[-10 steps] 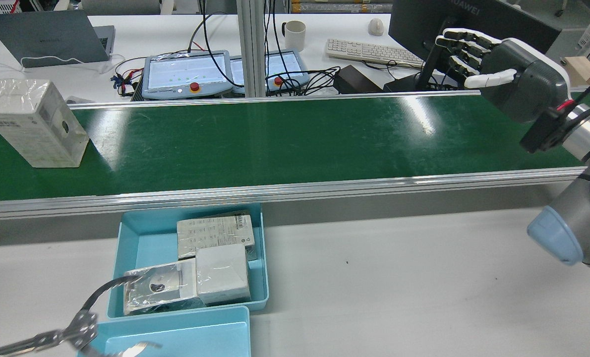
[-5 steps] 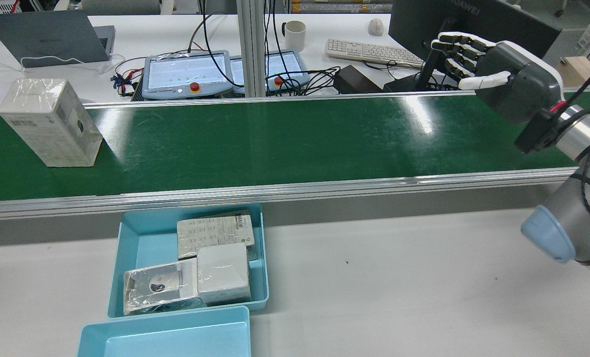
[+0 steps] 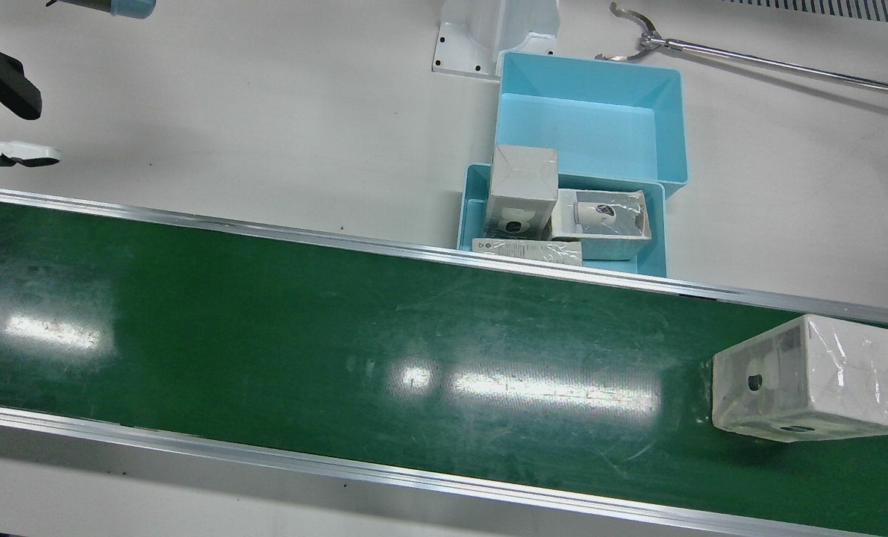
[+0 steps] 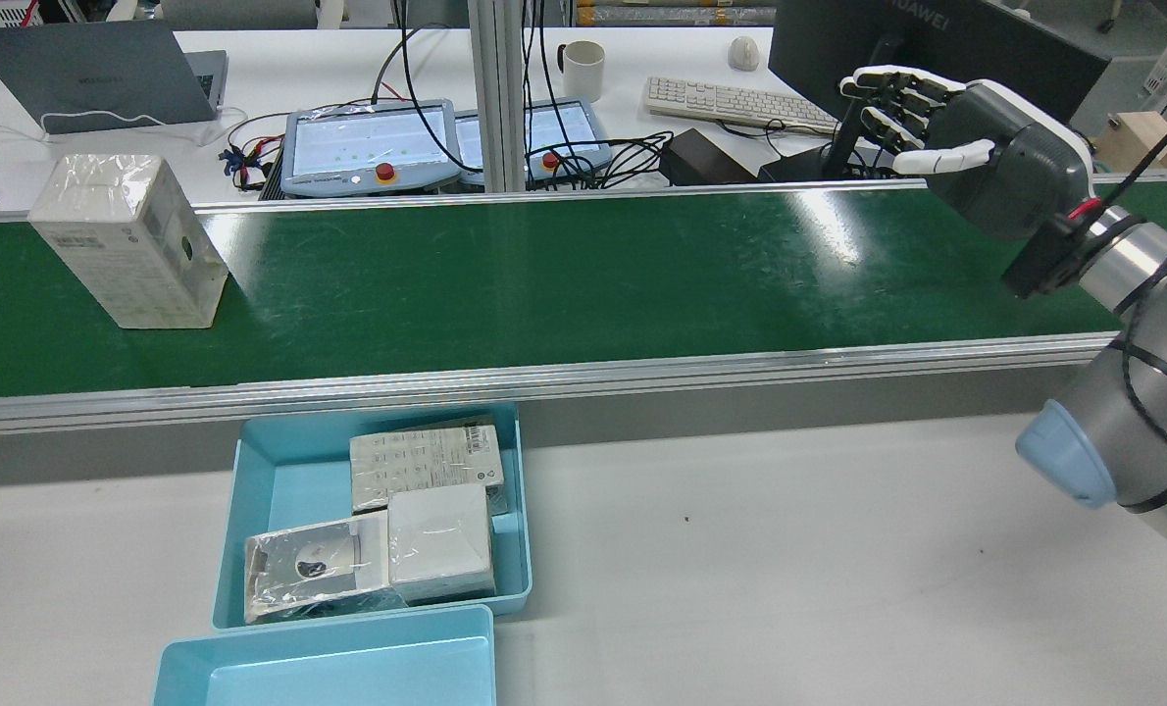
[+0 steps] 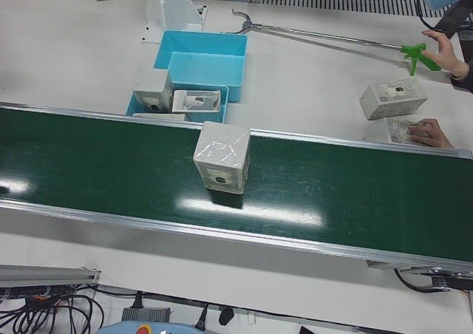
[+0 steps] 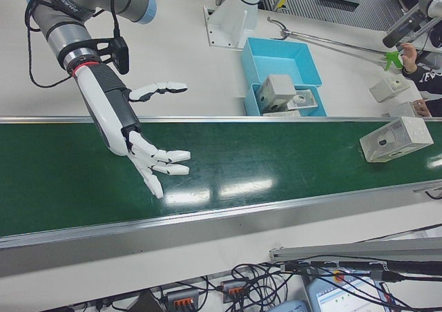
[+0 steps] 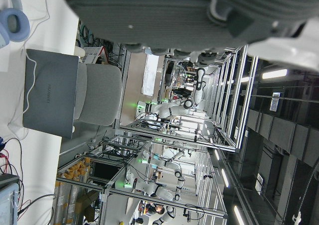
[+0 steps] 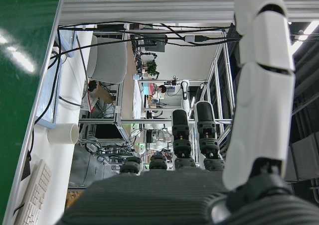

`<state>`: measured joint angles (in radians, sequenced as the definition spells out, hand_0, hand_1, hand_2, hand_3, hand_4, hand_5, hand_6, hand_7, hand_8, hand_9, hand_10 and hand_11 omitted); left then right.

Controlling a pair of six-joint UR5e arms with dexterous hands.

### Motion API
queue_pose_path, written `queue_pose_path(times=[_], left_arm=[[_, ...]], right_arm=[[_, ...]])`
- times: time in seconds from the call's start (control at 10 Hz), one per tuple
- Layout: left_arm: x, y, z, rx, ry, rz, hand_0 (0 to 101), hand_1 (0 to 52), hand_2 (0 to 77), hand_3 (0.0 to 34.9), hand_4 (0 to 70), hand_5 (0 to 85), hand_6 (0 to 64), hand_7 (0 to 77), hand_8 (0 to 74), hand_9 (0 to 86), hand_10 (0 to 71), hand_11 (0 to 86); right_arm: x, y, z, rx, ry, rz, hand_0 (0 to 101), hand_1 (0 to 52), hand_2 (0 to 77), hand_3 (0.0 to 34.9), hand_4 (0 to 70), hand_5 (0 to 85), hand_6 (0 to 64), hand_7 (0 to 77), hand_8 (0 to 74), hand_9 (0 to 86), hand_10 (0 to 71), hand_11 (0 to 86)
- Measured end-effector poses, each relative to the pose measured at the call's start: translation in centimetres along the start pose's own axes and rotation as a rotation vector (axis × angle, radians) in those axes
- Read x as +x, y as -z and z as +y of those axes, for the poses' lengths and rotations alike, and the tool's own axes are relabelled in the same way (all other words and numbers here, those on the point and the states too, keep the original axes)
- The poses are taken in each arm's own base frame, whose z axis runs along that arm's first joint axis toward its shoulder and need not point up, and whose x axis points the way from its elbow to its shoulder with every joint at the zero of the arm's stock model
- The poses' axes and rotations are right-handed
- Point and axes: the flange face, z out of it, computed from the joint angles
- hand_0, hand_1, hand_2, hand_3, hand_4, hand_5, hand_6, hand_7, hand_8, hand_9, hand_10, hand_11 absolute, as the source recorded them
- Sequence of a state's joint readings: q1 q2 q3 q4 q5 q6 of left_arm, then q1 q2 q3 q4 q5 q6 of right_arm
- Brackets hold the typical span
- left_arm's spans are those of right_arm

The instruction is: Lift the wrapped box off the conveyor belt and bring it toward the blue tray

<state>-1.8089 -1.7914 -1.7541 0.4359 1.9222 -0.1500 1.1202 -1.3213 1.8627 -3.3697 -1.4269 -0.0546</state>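
Note:
The wrapped box (image 4: 127, 240) stands upright on the green conveyor belt (image 4: 564, 275) near its left end in the rear view. It also shows as the wrapped box (image 3: 813, 388), (image 5: 222, 157), (image 6: 397, 139). My right hand (image 4: 976, 137), (image 6: 138, 139) hovers open over the belt's other end, fingers spread, far from the box and holding nothing. The blue tray (image 4: 240, 461), (image 3: 466, 209) beside the belt holds three wrapped boxes. Only the grey palm of my left hand (image 7: 164, 11) shows, in the left hand view.
A second blue tray (image 4: 329, 667), (image 3: 593, 112) with nothing in it adjoins the first. A long reacher tool (image 5: 332, 35) lies on the white table, held by a person's hand (image 5: 443, 49). Two more wrapped boxes (image 5: 394, 97) sit near that person. Pendants, keyboard and monitor stand beyond the belt.
The wrapped box has ridden the belt to the right in the rear view. My right hand drifted slightly left. The reacher tool left the rear view's lower left corner.

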Motion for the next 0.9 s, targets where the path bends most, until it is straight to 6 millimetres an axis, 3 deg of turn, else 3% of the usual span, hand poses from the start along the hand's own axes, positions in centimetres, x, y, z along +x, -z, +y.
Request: queue_pose_path(times=[0.1,0.2,0.4,0.9], left_arm=[[0.0,0.0,0.0,0.0,0.0,0.0,0,0.0,1.1,0.0,0.0,1.1,0.0,0.5,0.5,0.0,0.5,0.0],[0.0,0.0,0.0,0.0,0.0,0.0,0,0.0,0.5,0.0,0.0,1.1,0.0,0.5,0.5,0.0,0.5,0.0],[0.0,0.0,0.0,0.0,0.0,0.0,0,0.0,0.5,0.0,0.0,1.1,0.0,0.5,0.5,0.0,0.0,0.0],[0.0,0.0,0.0,0.0,0.0,0.0,0,0.0,0.5,0.0,0.0,1.1,0.0,0.5,0.5,0.0,0.5,0.0]], right_arm=[[-0.01,0.02,-0.08,-0.003,-0.002,0.0,47,12.5,16.4,1.3,16.9,24.0,5.5,20.2,0.5,4.9,3.3,5.4],[-0.02,0.1,-0.2,-0.003,-0.003,0.004,47,12.5,16.4,1.3,16.4,22.9,5.5,20.2,0.5,4.9,0.5,5.4],[-0.15,0.27,-0.21,-0.005,-0.003,0.009,47,14.2,15.8,3.0,14.2,21.8,5.5,20.2,0.5,4.9,2.2,4.9],[-0.72,1.02,-0.26,-0.001,-0.022,0.006,47,13.1,15.3,2.9,14.7,22.4,4.4,19.6,0.5,5.4,1.1,3.8]])
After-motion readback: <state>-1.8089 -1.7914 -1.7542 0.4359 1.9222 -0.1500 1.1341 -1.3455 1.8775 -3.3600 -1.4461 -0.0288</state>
